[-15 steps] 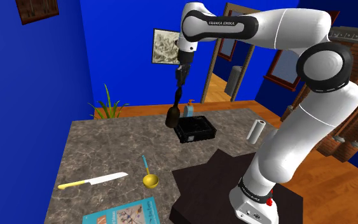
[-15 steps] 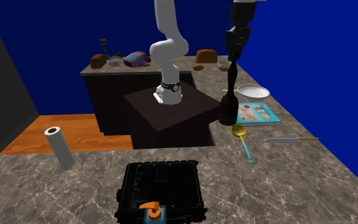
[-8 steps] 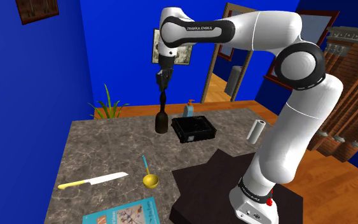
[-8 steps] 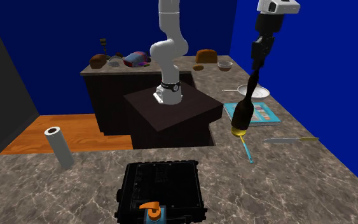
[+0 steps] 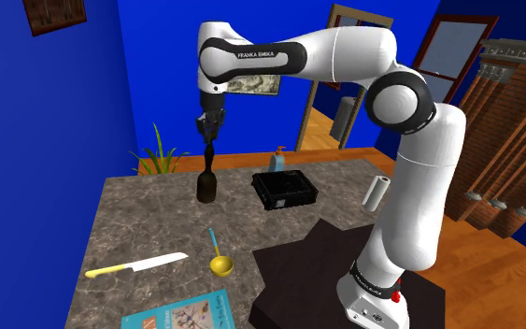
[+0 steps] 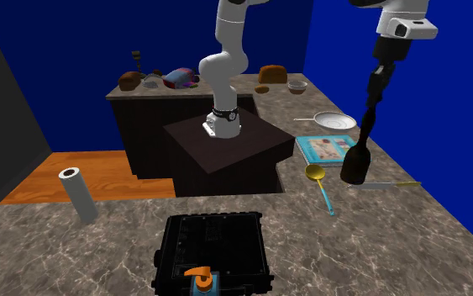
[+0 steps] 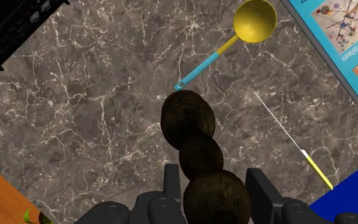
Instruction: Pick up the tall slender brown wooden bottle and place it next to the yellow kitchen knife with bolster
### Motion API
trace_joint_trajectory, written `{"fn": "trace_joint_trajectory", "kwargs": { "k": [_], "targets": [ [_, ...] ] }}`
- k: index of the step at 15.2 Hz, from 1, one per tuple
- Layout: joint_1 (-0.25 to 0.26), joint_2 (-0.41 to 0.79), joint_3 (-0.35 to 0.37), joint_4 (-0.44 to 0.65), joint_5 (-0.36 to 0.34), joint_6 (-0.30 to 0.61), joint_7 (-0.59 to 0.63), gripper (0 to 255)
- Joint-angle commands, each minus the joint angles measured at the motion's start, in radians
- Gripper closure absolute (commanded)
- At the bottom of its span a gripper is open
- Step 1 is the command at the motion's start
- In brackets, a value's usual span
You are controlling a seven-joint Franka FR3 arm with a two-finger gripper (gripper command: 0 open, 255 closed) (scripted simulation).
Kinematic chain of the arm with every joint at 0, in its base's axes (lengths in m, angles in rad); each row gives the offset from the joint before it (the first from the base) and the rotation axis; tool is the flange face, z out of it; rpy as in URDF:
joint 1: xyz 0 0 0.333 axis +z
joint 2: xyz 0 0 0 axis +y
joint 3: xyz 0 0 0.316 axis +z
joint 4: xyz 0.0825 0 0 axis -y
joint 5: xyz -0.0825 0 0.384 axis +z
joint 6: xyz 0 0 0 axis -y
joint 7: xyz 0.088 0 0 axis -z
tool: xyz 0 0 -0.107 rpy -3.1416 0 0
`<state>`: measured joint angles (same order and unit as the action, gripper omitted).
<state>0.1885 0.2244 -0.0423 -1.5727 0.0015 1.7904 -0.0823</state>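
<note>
A tall, dark brown bottle (image 5: pixel 207 182) with a bulbous neck hangs upright a little above the marble counter (image 5: pixel 149 224). My gripper (image 5: pixel 210 133) is shut on its neck from above. In the second exterior view the bottle (image 6: pixel 358 161) hangs under the gripper (image 6: pixel 374 94), just in front of the knife (image 6: pixel 384 185). The wrist view looks down the bottle (image 7: pixel 193 133) clasped between my fingers (image 7: pixel 171 181). The knife (image 7: pixel 292 143), thin-bladed with a yellow handle, lies on the counter beside it. In the shoulder view the knife (image 5: pixel 136 266) lies near the counter's front left.
A yellow ladle (image 5: pixel 219 257) with a blue handle lies between the knife and the stand, by a blue book (image 5: pixel 181 313). A black box (image 5: pixel 285 190) and a soap bottle (image 5: pixel 277 159) sit at the back. A paper roll (image 5: pixel 376 193) stands right; a plant (image 5: pixel 158 154) is behind.
The arm has swung toward the shoulder view's left with the bottle held. In the second exterior view the bottle moved right, past the ladle, to just beside the knife.
</note>
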Motion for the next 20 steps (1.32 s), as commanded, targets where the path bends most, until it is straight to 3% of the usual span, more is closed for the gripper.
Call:
{"fn": "trace_joint_trajectory", "kwargs": {
  "k": [1,8,11,12,20],
  "targets": [
    [0.014,0.065,0.009,0.065,0.0,0.002,0.024,255],
    [0.07,0.331,0.035,0.383,-0.005,-0.051,0.106,255],
    [0.095,0.485,0.041,0.599,-0.008,-0.114,0.137,255],
    [0.106,0.575,0.043,0.737,-0.009,-0.162,0.149,255],
    [0.106,0.55,0.043,0.586,-0.009,-0.035,0.15,255]
  ]
}}
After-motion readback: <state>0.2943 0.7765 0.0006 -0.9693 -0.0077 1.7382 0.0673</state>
